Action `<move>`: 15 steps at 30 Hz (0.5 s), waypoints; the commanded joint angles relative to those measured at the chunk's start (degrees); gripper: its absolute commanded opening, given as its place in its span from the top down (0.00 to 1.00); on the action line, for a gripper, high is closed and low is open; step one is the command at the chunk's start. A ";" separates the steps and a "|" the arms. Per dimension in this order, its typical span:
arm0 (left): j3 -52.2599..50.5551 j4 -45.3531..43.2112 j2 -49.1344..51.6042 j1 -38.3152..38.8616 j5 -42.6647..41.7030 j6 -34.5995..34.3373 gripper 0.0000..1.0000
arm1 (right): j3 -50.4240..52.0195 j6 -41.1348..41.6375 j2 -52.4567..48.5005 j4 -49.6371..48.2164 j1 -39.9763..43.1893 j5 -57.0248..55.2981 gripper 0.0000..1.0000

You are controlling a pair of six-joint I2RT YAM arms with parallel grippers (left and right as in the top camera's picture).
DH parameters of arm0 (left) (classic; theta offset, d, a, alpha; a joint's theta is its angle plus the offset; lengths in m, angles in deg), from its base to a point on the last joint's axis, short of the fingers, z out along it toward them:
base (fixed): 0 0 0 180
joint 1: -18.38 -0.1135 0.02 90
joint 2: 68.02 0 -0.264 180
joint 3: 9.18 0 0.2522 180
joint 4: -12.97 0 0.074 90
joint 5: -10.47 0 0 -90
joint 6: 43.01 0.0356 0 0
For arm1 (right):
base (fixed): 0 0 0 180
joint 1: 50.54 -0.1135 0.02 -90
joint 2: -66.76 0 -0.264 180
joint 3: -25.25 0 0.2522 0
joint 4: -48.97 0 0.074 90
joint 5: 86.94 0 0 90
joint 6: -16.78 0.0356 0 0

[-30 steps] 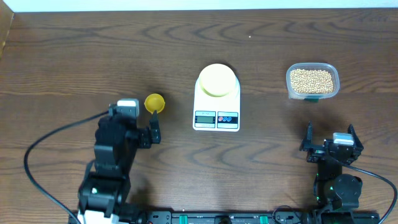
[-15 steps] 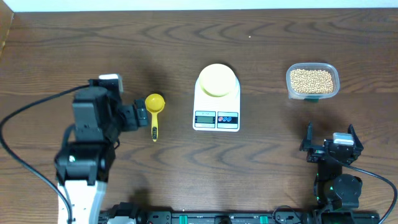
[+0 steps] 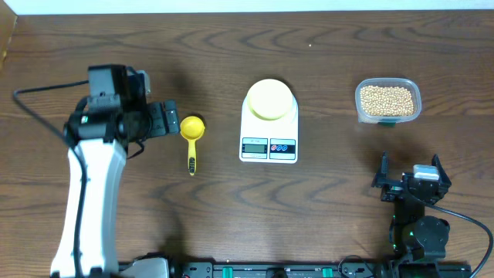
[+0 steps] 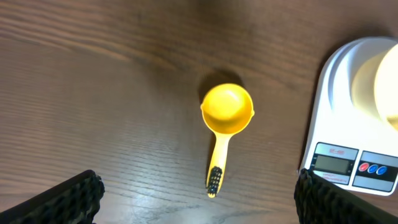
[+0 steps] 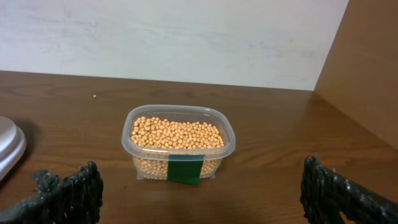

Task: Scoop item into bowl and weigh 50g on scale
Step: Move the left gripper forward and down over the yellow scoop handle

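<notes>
Beige beans (image 3: 387, 99) fill a clear plastic tub (image 5: 178, 144) at the back right. The pale yellow bowl (image 3: 269, 99) sits on the white scale (image 3: 268, 147) at the table's middle, its display facing the front. A bright yellow scoop (image 3: 191, 132) lies left of the scale, cup toward the back. My left gripper (image 3: 170, 120) hangs open just left of the scoop's cup; in the left wrist view the scoop (image 4: 227, 112) lies between and ahead of its fingers, untouched. My right gripper (image 3: 411, 167) rests open near the front right, facing the tub.
The scale's edge (image 5: 9, 146) shows at the left of the right wrist view. A pale wall runs behind the table and a wooden side panel (image 5: 367, 68) stands at the right. A black cable (image 3: 35, 93) trails from the left arm.
My left arm has swung back and to the left, from over the scoop's handle to beside its cup, uncovering the scoop. The right arm has not moved.
</notes>
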State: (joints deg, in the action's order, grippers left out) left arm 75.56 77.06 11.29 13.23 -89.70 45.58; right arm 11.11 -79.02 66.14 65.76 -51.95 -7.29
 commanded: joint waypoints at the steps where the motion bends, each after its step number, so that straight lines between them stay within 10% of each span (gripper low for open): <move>1: 1.97 0.44 5.09 -0.31 -1.25 0.92 0.00 | 0.07 0.61 0.31 0.17 -0.17 -0.87 0.01; 15: 1.97 -2.29 18.36 -0.31 -1.22 0.92 0.00 | 0.07 0.61 0.31 0.17 -0.17 -0.85 0.01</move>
State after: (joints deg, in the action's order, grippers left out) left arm 76.17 75.31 27.95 13.23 -90.38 45.71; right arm 11.11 -79.02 66.14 65.76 -51.95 -7.31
